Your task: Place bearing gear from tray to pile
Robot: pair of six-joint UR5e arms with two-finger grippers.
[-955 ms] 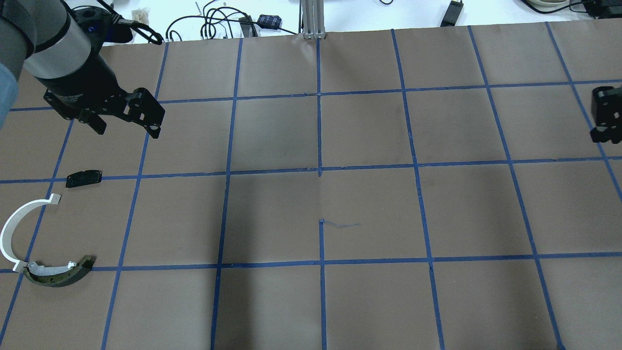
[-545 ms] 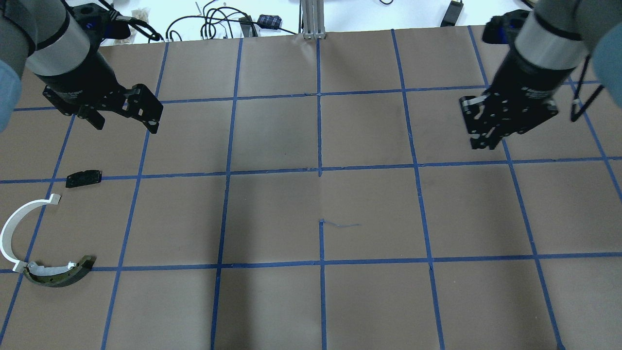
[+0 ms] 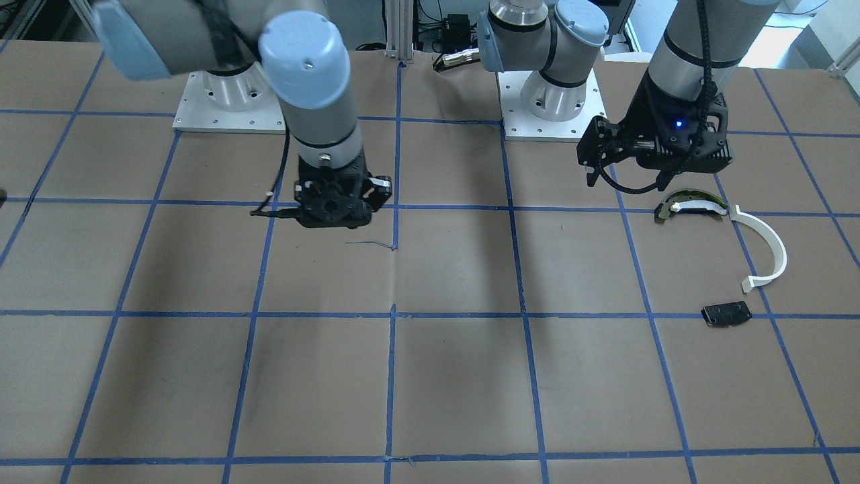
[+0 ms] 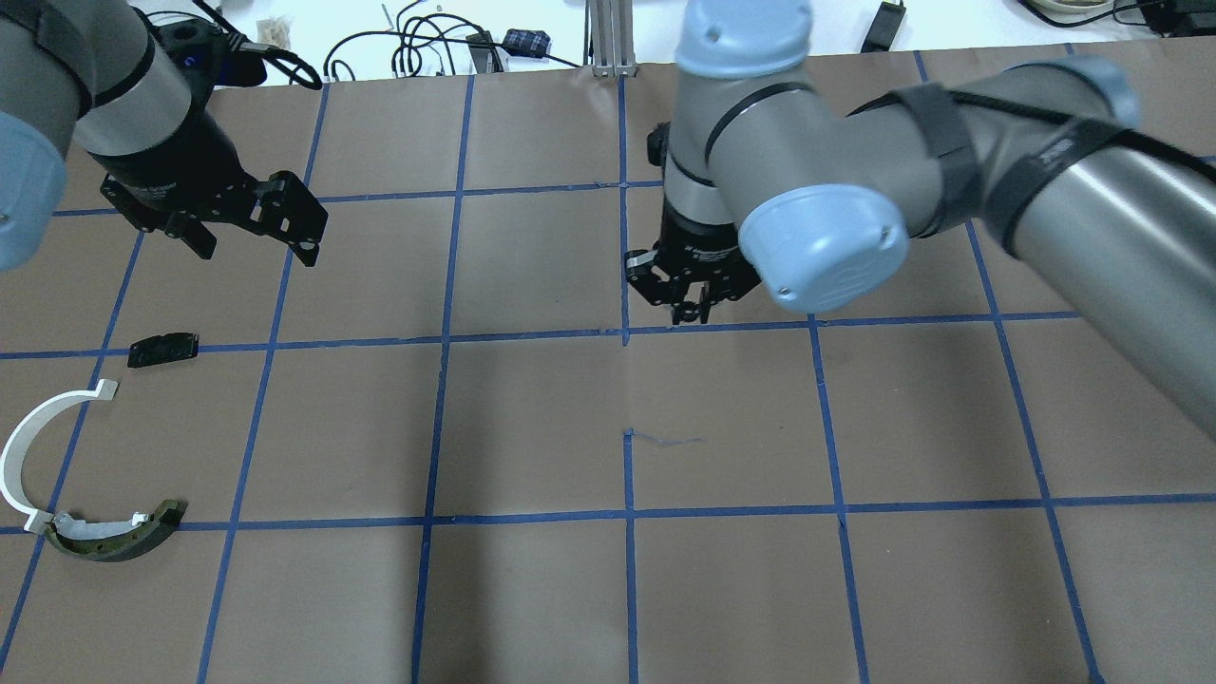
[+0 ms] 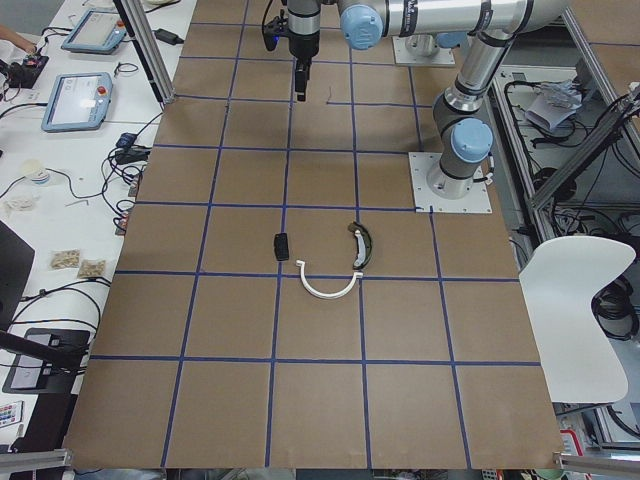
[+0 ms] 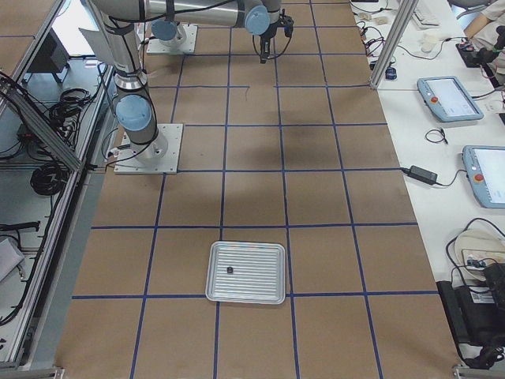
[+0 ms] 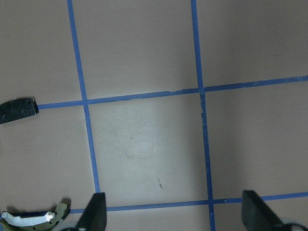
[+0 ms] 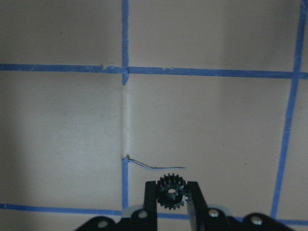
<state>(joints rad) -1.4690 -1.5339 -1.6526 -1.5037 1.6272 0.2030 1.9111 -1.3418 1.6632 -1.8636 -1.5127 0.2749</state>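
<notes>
Above mid-tabletop, the right gripper [image 8: 172, 188] clenches the bearing gear [image 8: 171, 193] at its jaws' tips; that shallow hold could slip short of the pile [image 4: 112, 539]. The left gripper [image 7: 173, 214] hangs, jaws released.

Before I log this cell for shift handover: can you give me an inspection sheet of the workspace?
Surface: brown paper table with a blue tape grid; loose tape thread near the centre.
Job's things: gear held in the right end effector; tray holds one small dark part; pile is the white arc, dark curved piece and black plate.
Clutter: nothing seen.
End effectors: right end effector shut on the gear; left end effector open, empty.
Cables: bundle beyond the far edge.
Surroundings: pendants on a side bench; chair.
</notes>
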